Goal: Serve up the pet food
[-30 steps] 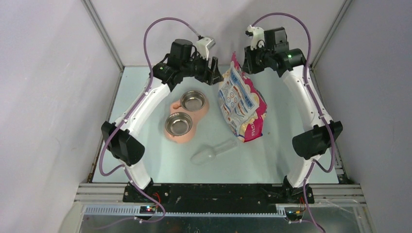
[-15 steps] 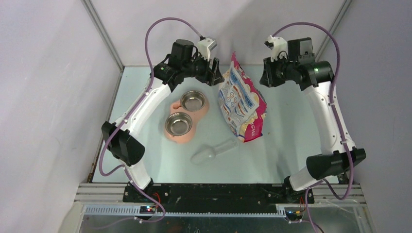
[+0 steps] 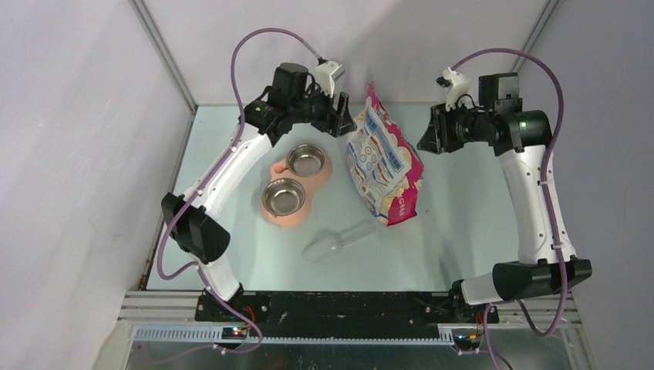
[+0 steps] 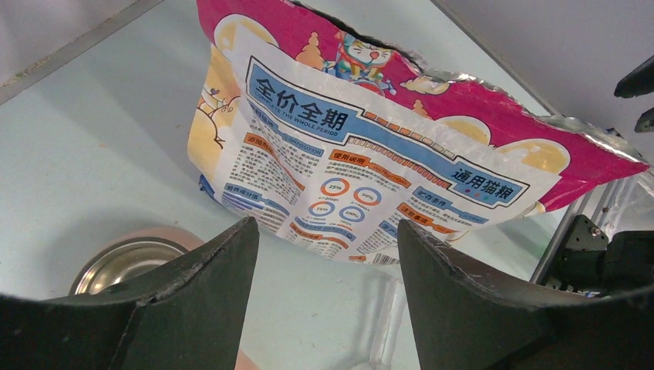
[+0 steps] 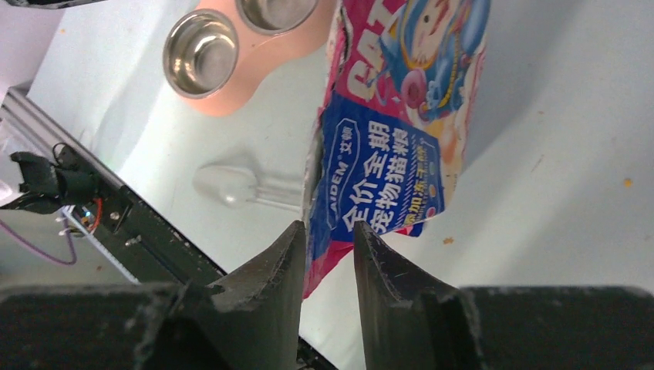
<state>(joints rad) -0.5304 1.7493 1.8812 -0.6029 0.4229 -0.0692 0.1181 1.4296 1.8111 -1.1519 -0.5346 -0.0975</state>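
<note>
From above, the cat-food bag [image 3: 385,166] sits on the table [image 3: 455,231] between the arms, with two steel bowls [image 3: 283,196] in a pink stand [image 3: 279,219] to its left and a clear scoop [image 3: 335,241] nearer the bases. The left gripper [image 3: 339,119] is just beside the bag's torn top and the right gripper [image 3: 429,135] is apart from it. Only the left wrist view shows that gripper's jaws spread wide, grasping nothing. The right wrist view shows its jaws parted just a little, nothing between them — and the top view lets me tell where the pet food is.
</note>
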